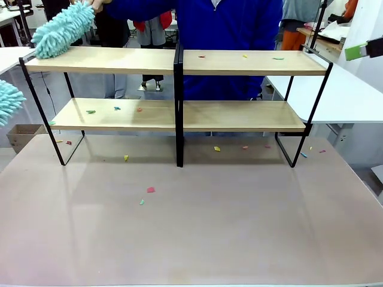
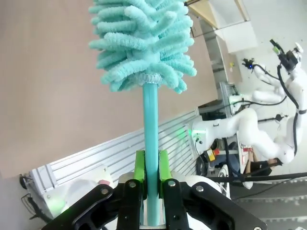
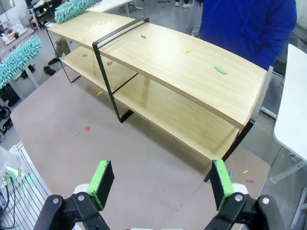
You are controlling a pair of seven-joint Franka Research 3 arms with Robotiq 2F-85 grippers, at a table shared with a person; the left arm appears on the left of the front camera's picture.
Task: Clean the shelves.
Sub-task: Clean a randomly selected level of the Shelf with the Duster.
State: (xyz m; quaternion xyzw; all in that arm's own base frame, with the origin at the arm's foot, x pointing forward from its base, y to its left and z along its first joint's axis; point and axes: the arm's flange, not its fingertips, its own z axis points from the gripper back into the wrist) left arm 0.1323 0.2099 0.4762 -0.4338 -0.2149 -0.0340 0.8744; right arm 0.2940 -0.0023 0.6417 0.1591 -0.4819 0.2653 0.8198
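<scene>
Front view square-on to shelves (image 1: 251, 63) (right wrist view: obliquely above)

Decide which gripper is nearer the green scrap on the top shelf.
Right. The right gripper hovers open just off the shelves' right end, near the scrap; the left gripper holds its duster beyond the left end.

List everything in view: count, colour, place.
shelves: one, light wood, black frame, on the table
table: one, brownish, under the shelves
far duster: one, teal, top board's left end
near duster: one, teal, beyond the shelves' left end
paper scraps: many, mixed colours, on both boards and the table
white table: one, right of the shelves
person: one, blue top, behind the shelves
hand: one, holding far duster
left gripper: one, black, green pads, shut on near duster's handle
right gripper: one, black, green pads, open, above the table
</scene>
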